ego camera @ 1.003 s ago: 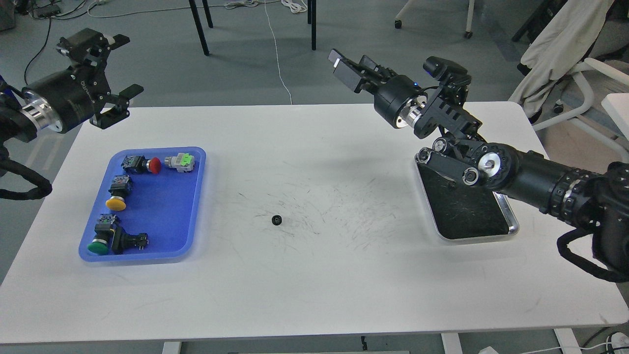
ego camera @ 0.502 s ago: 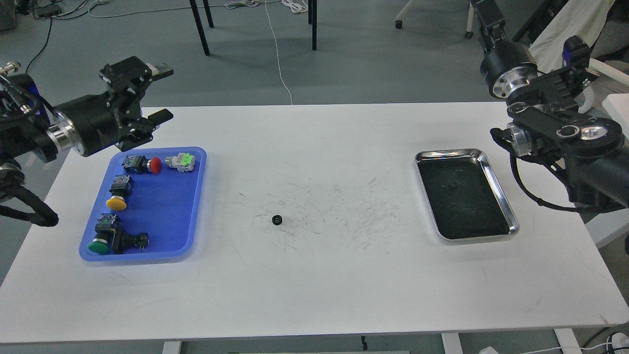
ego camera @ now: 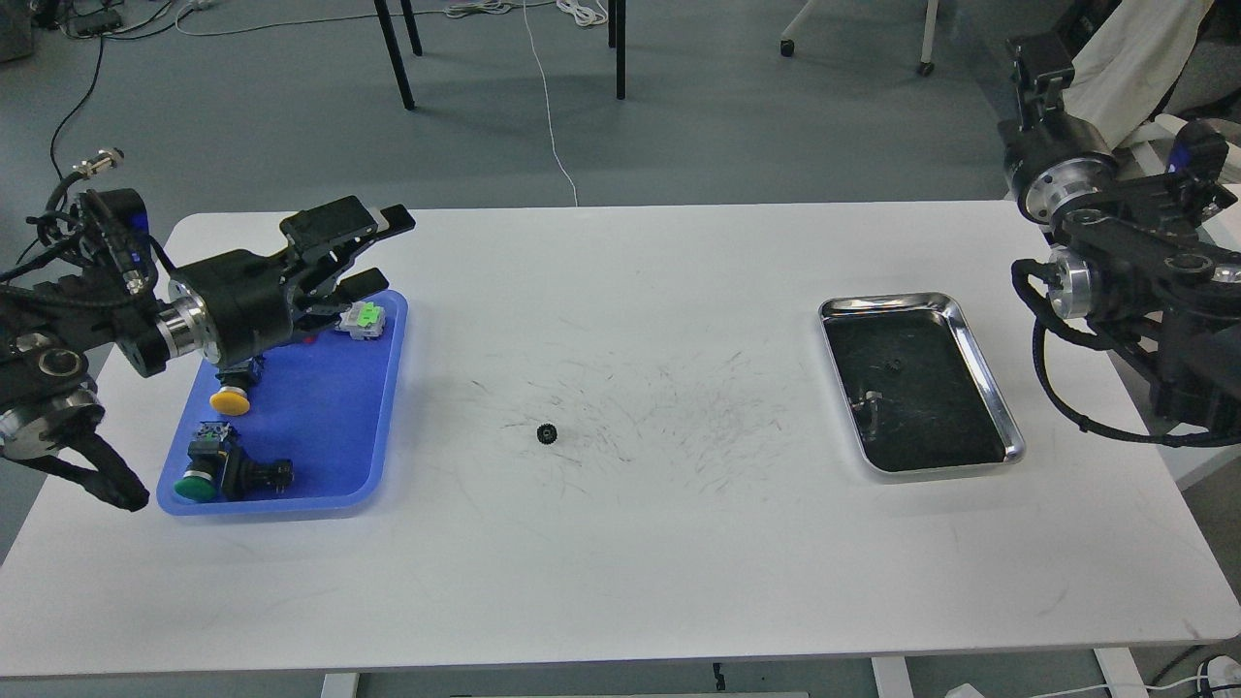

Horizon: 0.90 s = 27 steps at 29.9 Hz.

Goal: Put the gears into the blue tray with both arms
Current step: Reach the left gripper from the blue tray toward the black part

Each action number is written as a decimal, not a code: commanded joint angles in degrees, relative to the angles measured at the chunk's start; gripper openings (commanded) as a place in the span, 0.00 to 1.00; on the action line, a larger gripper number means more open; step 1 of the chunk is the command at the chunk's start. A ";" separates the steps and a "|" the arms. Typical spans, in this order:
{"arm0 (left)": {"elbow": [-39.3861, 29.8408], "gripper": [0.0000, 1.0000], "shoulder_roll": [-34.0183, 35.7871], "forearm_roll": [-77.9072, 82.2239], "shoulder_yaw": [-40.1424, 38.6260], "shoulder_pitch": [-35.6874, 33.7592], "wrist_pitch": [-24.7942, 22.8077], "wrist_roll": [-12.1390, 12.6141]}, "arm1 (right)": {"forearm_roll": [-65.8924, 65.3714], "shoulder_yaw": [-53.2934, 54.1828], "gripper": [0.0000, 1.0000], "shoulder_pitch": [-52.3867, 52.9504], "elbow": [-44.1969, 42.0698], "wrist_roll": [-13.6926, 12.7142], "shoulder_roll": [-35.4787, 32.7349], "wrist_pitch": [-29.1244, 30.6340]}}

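One gear (ego camera: 546, 433), a tiny black toothed wheel, lies on the white table near its middle. A second gear (ego camera: 892, 365) rests on the dark bottom of the steel tray (ego camera: 1011, 443). The blue tray (ego camera: 325, 427) sits at the left and holds several pushbutton switches. My left gripper (ego camera: 381, 250) hovers over the tray's far right corner, open and empty, pointing right. My right gripper (ego camera: 1035, 56) is raised at the far right beyond the table corner, pointing level toward the far side, with its fingers too dark to tell apart.
In the blue tray are a yellow-capped switch (ego camera: 230, 397), a green-capped switch (ego camera: 199, 482) and a grey switch with a green top (ego camera: 361, 318). A chair stands right of the table. Chair legs and cables lie on the floor behind.
My left arm swung right and down, now high over the blue tray's far end. My right arm pulled back from above the steel tray to the far right, uncovering the tray.
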 commanded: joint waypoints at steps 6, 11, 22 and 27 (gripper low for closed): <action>-1.96 0.99 -2.38 12.64 4.10 -0.01 3.54 -1.60 | 7.35 2.30 0.96 -1.47 0.10 -2.13 -1.69 3.16; -2.23 0.99 -5.19 14.56 4.89 -0.01 3.19 -3.53 | 6.66 1.77 0.98 -2.61 1.67 -2.49 -3.71 4.05; 3.48 0.97 -13.45 25.20 8.59 -0.18 7.40 -4.85 | 6.39 1.68 0.98 -2.61 2.65 -2.58 -5.12 3.61; 10.24 0.97 -17.31 30.29 10.07 -0.80 7.32 -7.57 | 6.48 2.12 0.96 -2.70 2.56 -2.32 -5.21 3.87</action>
